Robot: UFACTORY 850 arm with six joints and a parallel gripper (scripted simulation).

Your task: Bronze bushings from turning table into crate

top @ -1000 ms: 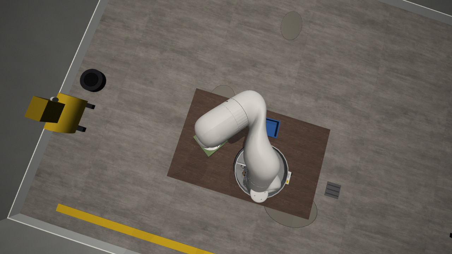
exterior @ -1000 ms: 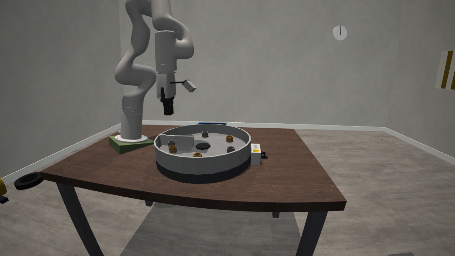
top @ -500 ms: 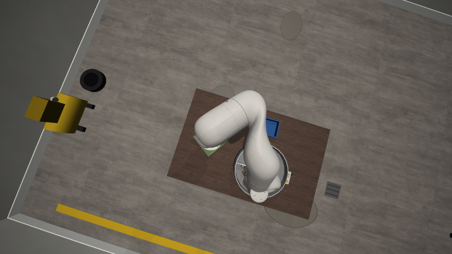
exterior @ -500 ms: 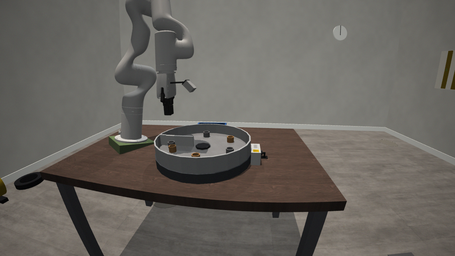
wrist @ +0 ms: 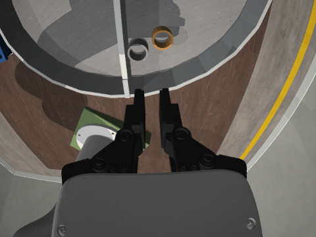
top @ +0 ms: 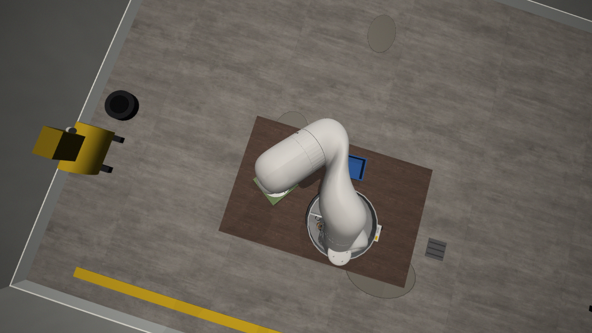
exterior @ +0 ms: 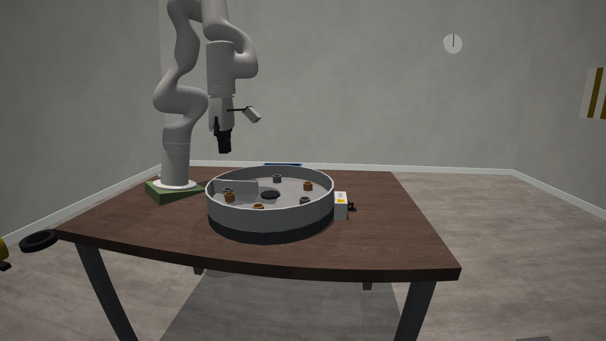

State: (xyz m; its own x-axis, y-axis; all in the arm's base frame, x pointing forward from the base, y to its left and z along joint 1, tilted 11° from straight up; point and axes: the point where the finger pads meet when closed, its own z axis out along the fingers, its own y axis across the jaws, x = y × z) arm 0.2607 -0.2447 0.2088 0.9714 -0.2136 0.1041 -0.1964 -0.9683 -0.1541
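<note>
The turning table is a round grey walled tray. Three bronze bushings stand in it, one also seen in the wrist view. Three steel bushings stand there too; one shows beside that bronze one in the wrist view. The blue crate is behind the turning table, partly hidden by the arm; its visible part holds nothing. My gripper hangs high above the turning table's rim, fingers slightly apart with nothing between them.
A thin upright divider crosses part of the turning table near one steel bushing. A black hub disc sits in its middle. A white box is at its outer side. The arm's green base stands on the brown table.
</note>
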